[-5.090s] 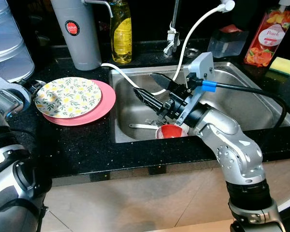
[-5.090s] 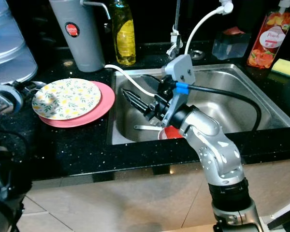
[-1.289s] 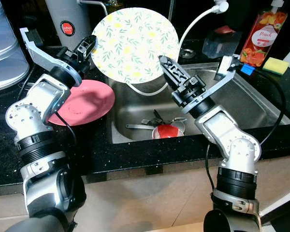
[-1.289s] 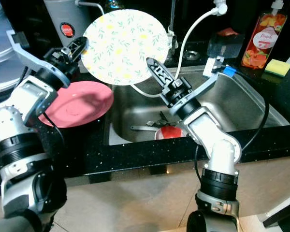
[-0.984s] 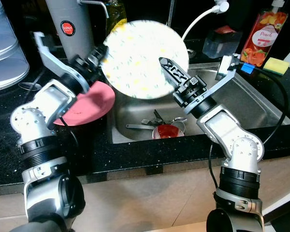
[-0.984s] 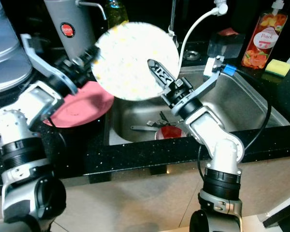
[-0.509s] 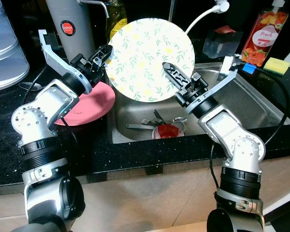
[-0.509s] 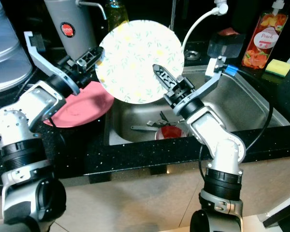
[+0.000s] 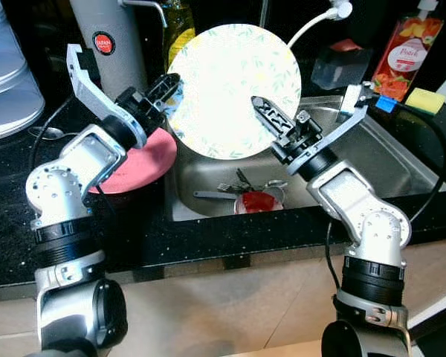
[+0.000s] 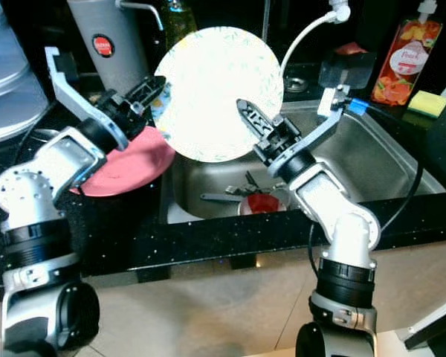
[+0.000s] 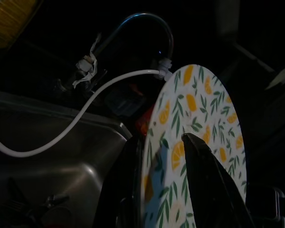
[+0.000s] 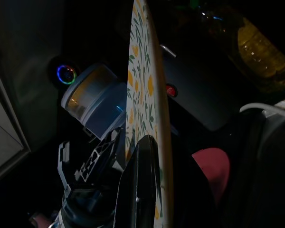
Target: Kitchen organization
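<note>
Held upright above the steel sink (image 9: 372, 160), the round leaf-patterned plate (image 9: 234, 89) has both left gripper (image 9: 166, 93) and right gripper (image 9: 271, 123) jaws pinching opposite rim edges; it looks stiff, slippery and breakable.

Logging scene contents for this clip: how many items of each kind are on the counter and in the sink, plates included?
Plates: 2, floral plate held upright between both grippers, pink plate on the counter
Bottles: 2, yellow bottle, peach bottle
Sponges: 1, yellow sponge
Grey canisters: 1
Red bowls in the sink: 1
Total of these: 7
</note>
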`<state>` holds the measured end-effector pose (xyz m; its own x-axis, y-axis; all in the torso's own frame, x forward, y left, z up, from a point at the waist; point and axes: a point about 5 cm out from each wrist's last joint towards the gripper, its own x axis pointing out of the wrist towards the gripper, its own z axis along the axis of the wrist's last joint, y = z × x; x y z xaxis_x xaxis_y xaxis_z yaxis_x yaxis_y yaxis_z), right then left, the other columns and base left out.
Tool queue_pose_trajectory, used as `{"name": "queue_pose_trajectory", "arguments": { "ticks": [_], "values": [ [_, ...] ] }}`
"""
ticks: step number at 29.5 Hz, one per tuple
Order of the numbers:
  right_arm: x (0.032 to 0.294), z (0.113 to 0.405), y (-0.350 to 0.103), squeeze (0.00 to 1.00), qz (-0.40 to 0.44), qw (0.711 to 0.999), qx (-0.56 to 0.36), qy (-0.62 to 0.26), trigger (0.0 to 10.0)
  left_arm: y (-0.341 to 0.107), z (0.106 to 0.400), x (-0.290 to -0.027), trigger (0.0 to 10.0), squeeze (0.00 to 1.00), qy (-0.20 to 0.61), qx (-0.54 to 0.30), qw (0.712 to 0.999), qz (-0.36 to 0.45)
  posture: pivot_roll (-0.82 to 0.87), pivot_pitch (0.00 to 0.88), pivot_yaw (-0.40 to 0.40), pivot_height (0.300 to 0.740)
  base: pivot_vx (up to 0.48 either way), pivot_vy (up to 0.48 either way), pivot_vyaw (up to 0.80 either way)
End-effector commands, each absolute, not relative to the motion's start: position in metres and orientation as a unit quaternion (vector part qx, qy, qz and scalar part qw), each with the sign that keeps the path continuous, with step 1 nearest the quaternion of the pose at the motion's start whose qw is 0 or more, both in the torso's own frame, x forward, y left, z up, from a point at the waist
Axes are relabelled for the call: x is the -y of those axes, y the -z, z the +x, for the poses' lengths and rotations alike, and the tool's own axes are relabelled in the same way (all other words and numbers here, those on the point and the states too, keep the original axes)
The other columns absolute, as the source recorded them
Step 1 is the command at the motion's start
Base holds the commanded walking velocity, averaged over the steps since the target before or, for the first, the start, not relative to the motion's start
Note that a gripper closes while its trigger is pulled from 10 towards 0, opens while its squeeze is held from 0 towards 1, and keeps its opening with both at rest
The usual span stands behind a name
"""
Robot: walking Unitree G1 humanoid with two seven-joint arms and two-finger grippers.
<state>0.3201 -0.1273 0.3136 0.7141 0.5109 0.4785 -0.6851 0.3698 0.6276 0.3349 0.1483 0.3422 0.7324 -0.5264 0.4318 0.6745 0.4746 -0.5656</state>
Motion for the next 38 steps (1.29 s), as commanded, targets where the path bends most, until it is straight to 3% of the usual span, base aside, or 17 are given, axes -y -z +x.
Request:
{"name": "queue_pose_trajectory", "arguments": {
  "ticks": [1,7,9,12,18,26,30,38],
  "values": [
    [0.135,0.323,-0.314,0.00,0.414,0.838,0.114,-0.337,10.0,-0.352,0.327,-0.149,10.0,0.00,0.368,0.120,0.853,-0.349,-0.10,0.131,0.036,0.740,0.000,0.000,0.00],
    [0.149,0.327,-0.317,0.00,0.384,0.863,0.137,-0.299,10.0,-0.353,0.324,-0.155,10.0,0.00,0.367,0.117,0.868,-0.314,-0.09,0.132,0.038,0.740,0.000,0.000,0.00],
    [0.167,0.334,-0.316,0.00,0.271,0.924,0.157,-0.219,10.0,-0.334,0.326,-0.156,10.0,0.00,0.321,0.050,0.938,-0.118,-0.09,0.128,0.039,0.740,0.000,0.000,0.00],
    [0.173,0.336,-0.317,0.00,0.268,0.926,0.163,-0.208,10.0,-0.334,0.326,-0.163,10.0,0.00,0.309,0.051,0.945,-0.093,-0.09,0.128,0.038,0.740,0.000,0.000,0.00],
    [0.175,0.345,-0.311,0.00,0.217,0.947,0.153,-0.182,10.0,-0.340,0.324,-0.167,10.0,0.00,0.317,0.045,0.943,-0.090,-0.08,0.123,0.033,0.740,0.000,0.000,0.00],
    [0.158,0.360,-0.297,0.00,0.065,0.980,0.130,-0.135,10.0,-0.317,0.319,-0.140,10.0,0.00,0.384,-0.022,0.922,-0.048,-0.09,0.115,0.030,0.740,0.000,0.000,0.00],
    [0.148,0.365,-0.289,0.00,-0.023,0.984,0.124,-0.129,10.0,-0.312,0.316,-0.133,10.0,0.00,0.399,-0.022,0.916,-0.024,-0.09,0.118,0.031,0.740,0.000,0.000,0.00],
    [0.125,0.373,-0.272,0.00,-0.109,0.975,0.125,-0.146,10.0,-0.308,0.314,-0.133,10.0,0.00,0.405,-0.039,0.913,-0.025,-0.08,0.126,0.029,0.740,0.000,0.000,0.00]
  ]
}}
